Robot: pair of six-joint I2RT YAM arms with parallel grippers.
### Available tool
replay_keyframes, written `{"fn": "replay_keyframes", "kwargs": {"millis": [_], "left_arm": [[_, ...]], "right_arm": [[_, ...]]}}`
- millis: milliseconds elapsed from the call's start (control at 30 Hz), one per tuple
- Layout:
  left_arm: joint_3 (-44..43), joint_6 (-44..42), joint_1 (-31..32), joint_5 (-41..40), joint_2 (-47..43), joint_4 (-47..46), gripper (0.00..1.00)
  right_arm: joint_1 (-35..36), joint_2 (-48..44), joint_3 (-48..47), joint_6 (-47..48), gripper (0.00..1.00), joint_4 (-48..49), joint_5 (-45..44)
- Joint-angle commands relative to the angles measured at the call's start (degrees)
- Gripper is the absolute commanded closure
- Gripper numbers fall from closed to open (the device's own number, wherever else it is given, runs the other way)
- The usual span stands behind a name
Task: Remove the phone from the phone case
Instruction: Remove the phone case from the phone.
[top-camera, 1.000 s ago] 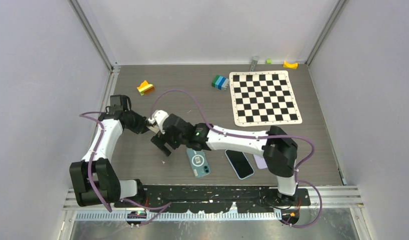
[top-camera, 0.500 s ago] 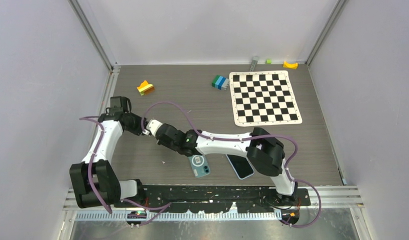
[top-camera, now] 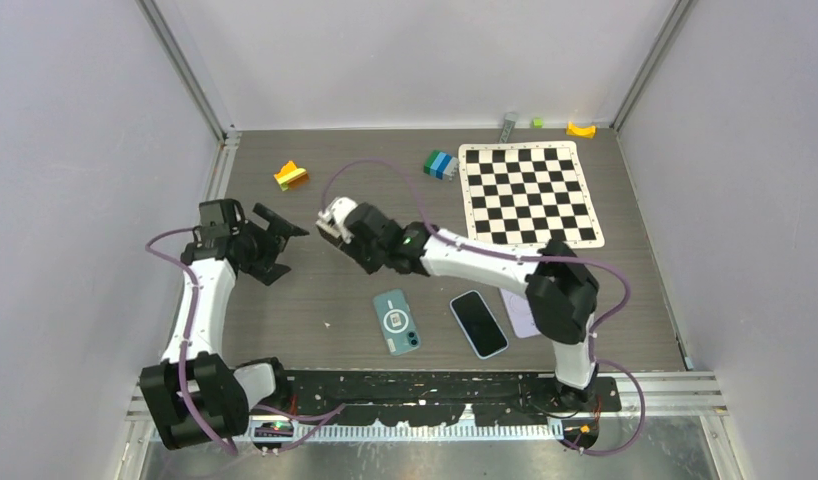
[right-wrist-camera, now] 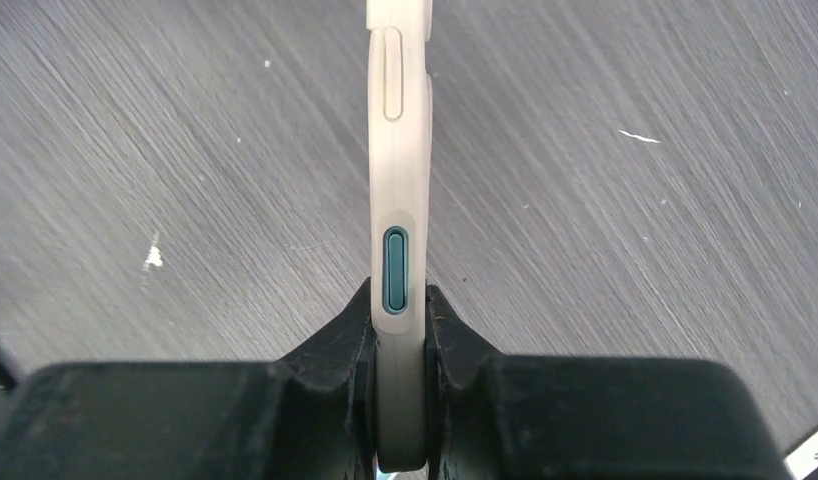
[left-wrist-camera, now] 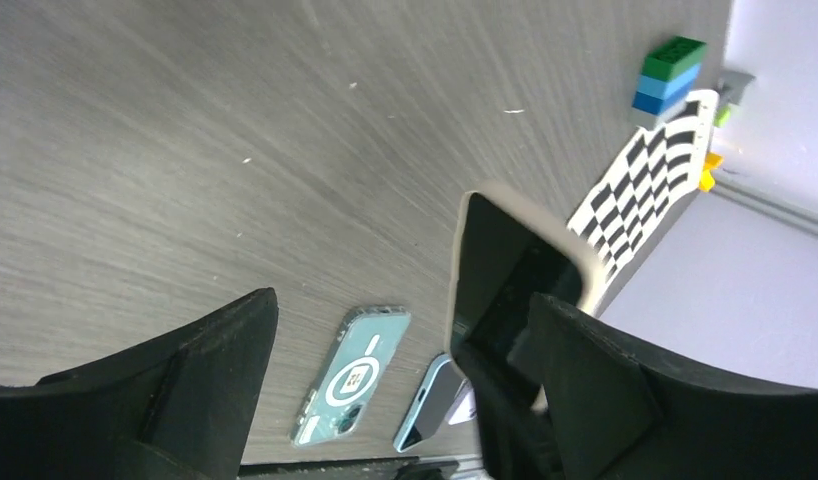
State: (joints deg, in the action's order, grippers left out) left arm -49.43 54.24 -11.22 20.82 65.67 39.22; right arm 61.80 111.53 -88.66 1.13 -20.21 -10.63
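Note:
A cream phone case (right-wrist-camera: 398, 190) stands edge-on between my right gripper's (right-wrist-camera: 398, 300) fingers, and a teal side button shows through it, so a phone sits inside. From above, the right gripper (top-camera: 335, 222) holds the case (top-camera: 332, 214) above the table's left middle. In the left wrist view the case (left-wrist-camera: 520, 215) shows a dark inner face. My left gripper (top-camera: 283, 248) hangs open just left of it, apart from it, with nothing between its fingers (left-wrist-camera: 185, 380).
A teal phone in a clear case (top-camera: 396, 321) and a blue phone lying face up (top-camera: 478, 323) are near the front edge, with a lilac piece (top-camera: 520, 318) beside them. A checkerboard mat (top-camera: 528, 195), blue-green blocks (top-camera: 441, 164) and an orange-yellow block (top-camera: 291, 175) lie further back.
The right gripper shut on the cream case and carried it back and to the right. The left gripper let go of it, opened wide and rose a little.

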Motion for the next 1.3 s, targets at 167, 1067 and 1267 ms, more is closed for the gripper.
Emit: {"fn": "replay_keyframes", "kwargs": {"millis": [167, 1067, 1267], "left_arm": [[0.1, -6.9, -0.6, 15.4, -8.8, -19.2, 0.00], [1.5, 23.3, -0.5, 35.1, -4.3, -65.2, 0.17], [2.3, 24.8, -0.6, 33.5, -1.1, -66.1, 0.48]], "right_arm": [[-15.4, -11.2, 2.3, -32.0, 0.99, 13.9, 30.7], [-20.3, -4.8, 3.2, -82.6, 0.99, 62.4, 57.0], [-19.6, -3.3, 1.9, -81.6, 0.99, 61.0, 58.7]]}}
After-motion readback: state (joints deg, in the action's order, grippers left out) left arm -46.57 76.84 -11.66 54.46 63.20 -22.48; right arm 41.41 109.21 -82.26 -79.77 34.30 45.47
